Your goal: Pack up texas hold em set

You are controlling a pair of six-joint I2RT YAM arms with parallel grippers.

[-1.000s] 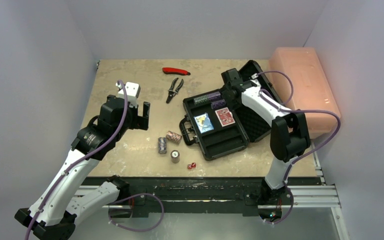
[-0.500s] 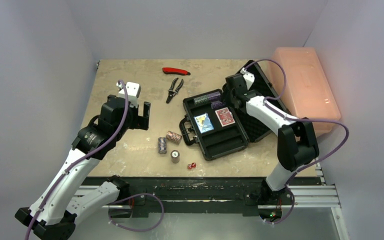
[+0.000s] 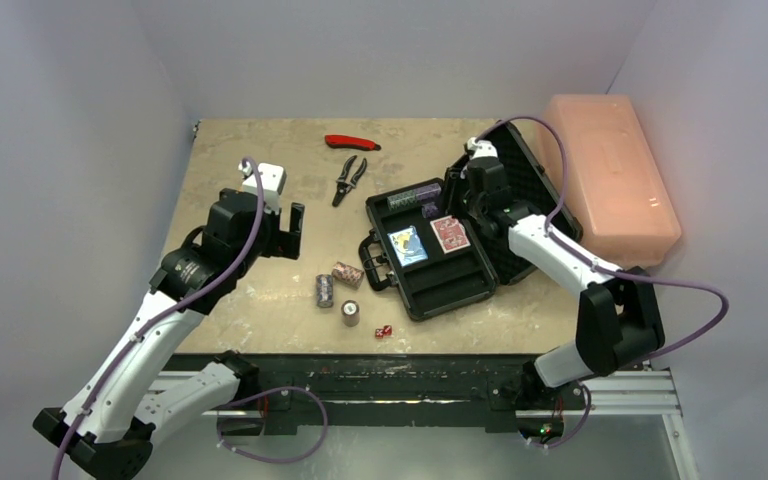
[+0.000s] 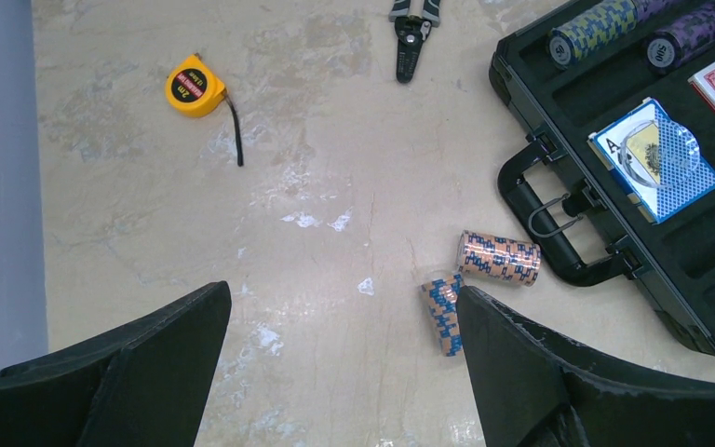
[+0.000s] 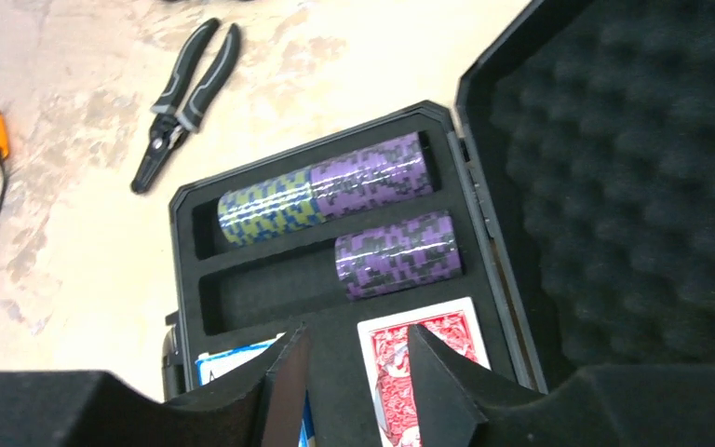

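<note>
The black briefcase lies open right of centre, its foam lid propped back. Its slots hold purple and blue-green chip stacks, another purple stack, a blue deck and a red deck. Three loose chip stacks lie left of the handle: one on its side, one beside it, one nearer. Tiny red dice sit close by. My right gripper hovers over the decks, open narrowly and empty. My left gripper hangs wide open over bare table, an orange-blue stack by its right finger.
Pliers and a red-handled tool lie at the back of the table. A yellow tape measure sits on the left. A large pink box stands at the right edge behind the lid.
The right arm swung its elbow out to the right and turned and raised the gripper by the chip slots, its jaws narrowing. The left arm barely shifted.
</note>
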